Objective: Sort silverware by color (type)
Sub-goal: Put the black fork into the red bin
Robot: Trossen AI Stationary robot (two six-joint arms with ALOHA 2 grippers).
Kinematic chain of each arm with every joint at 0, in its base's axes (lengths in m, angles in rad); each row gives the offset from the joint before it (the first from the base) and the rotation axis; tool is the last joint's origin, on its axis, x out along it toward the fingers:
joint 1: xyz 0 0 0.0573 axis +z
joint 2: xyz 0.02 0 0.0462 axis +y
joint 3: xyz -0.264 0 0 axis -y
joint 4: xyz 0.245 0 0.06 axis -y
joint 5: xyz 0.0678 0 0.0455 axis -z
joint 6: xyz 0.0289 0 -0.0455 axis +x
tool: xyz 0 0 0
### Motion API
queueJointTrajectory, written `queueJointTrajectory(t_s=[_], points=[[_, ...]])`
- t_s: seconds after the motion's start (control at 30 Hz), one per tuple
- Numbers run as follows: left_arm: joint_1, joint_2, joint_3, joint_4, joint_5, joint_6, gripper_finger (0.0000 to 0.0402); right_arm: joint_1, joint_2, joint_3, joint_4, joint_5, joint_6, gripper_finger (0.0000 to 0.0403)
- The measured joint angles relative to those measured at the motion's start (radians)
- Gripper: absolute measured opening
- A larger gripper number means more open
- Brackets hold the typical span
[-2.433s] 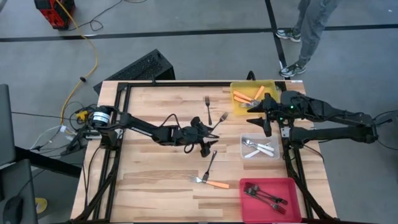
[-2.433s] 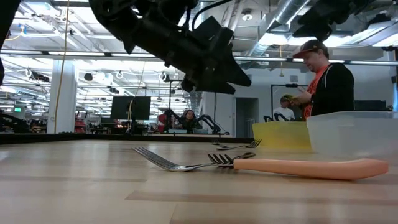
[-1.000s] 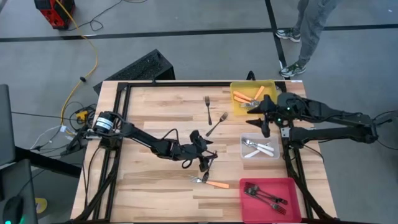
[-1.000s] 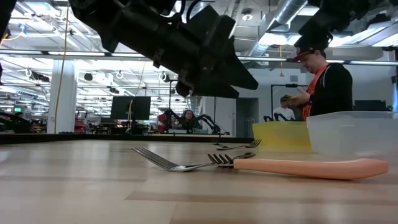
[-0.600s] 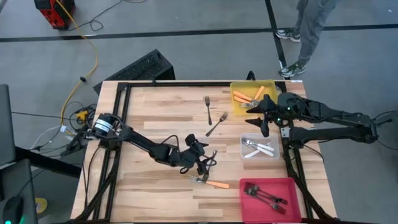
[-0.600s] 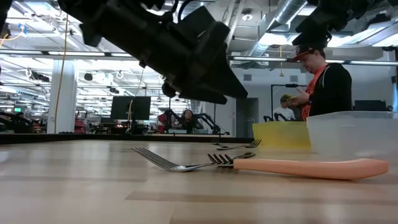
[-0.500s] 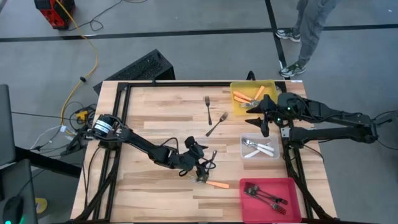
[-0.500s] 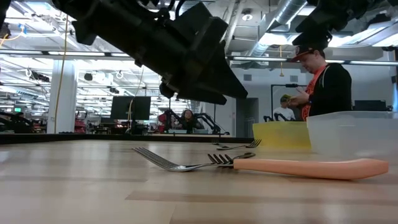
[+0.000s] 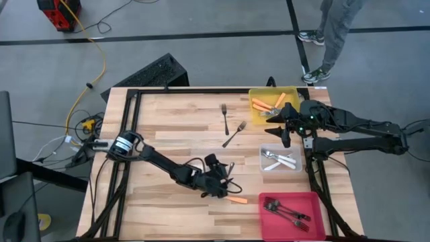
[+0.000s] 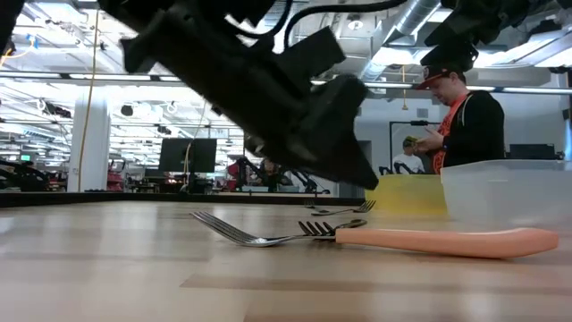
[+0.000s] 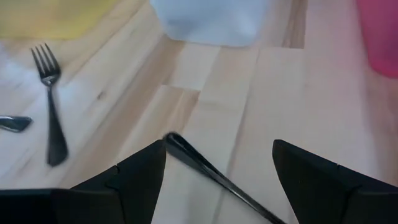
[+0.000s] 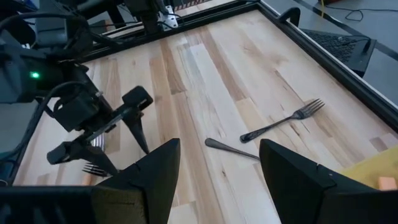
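left gripper (image 11: 214,171): wide open, straddling a dark fork handle (image 11: 205,168), not gripping
right gripper (image 9: 285,126): open, empty, parked by the yellow bin (image 9: 257,93)
orange fork (image 10: 429,240): flat on the table (image 9: 161,128), front middle

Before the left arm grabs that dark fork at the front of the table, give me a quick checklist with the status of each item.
1. Left gripper open: ok, fingers spread.
2. Dark fork between the fingers: ok, its handle runs between them.
3. Orange-handled fork clear of the grasp: cannot tell, it lies right against the dark fork.
4. Red bin has room: ok, only a few dark forks inside.
5. Right gripper out of the way: ok, it hovers by the yellow bin.
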Motion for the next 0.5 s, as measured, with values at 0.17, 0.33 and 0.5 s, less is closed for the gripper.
queueJointTrajectory(t_s=[0.17, 0.33, 0.5], points=[[0.001, 0.003, 0.056, -0.125, -0.040, 0.002, 0.0280, 0.000, 0.000, 0.000, -0.001, -0.003, 0.000, 0.0244], [0.011, 0.005, 0.048, -0.198, -0.023, -0.086, 0.0280, 0.000, 0.000, 0.000, -0.004, -0.003, 0.000, 0.0244], [0.038, 0.003, 0.035, -0.371, -0.056, -0.234, 0.0281, 0.000, 0.000, 0.000, -0.004, -0.003, 0.000, 0.0244]])
